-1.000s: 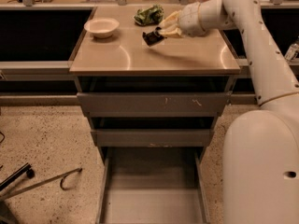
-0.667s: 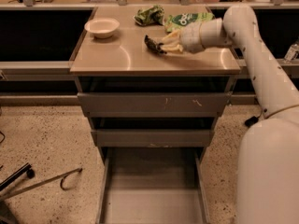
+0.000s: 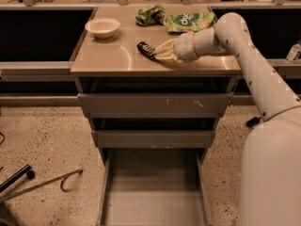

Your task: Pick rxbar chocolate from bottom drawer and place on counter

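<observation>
The gripper (image 3: 157,52) lies low over the counter (image 3: 108,60), close to its front edge, its tips pointing toward the picture's left. Right at those tips is the rxbar chocolate (image 3: 146,49), a small dark bar lying flat and aslant on the counter top, with its near end meeting the tips. Whether the jaws are clamped on the bar or stand apart from it I cannot tell; pale tips and dark wrapper run together there.

Behind the jaws, toward the back of the counter, lies a green snack bag (image 3: 190,21). Just beside it, to the picture's left, is a crumpled green wrapper (image 3: 149,15). Further left of the jaws and well apart from the bar sits a small white bowl (image 3: 102,27), upright near the counter's far corner.

From the jaws the white arm (image 3: 244,55) runs back to the picture's right and down to the robot's white body (image 3: 273,173).

Below the jaws, under the counter, the two upper drawers (image 3: 153,105) are each pulled out a little. Lowest of all, the bottom drawer (image 3: 153,206) is pulled far out, its plain grey floor showing.
</observation>
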{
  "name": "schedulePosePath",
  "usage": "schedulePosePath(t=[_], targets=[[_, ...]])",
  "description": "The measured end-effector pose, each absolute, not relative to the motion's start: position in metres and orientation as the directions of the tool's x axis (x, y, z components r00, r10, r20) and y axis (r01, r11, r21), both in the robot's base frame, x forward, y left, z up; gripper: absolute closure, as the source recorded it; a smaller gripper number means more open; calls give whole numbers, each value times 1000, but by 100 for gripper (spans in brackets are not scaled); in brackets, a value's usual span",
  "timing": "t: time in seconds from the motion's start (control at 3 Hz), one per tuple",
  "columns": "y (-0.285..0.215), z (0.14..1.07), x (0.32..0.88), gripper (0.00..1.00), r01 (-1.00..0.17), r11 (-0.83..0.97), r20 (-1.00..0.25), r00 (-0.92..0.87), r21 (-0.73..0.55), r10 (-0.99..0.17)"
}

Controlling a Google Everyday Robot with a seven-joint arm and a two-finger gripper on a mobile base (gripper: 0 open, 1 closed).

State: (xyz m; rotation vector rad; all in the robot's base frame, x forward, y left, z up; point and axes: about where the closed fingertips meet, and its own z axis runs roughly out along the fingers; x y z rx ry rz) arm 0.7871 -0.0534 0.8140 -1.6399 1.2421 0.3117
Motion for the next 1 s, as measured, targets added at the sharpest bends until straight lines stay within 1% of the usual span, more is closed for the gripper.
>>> schedulePosePath(t=[0.67, 1.0], targets=[[-53, 814, 787, 17, -831, 42, -697, 436, -555, -569], [-53, 814, 787, 0, -831, 42, -697, 436, -555, -569]])
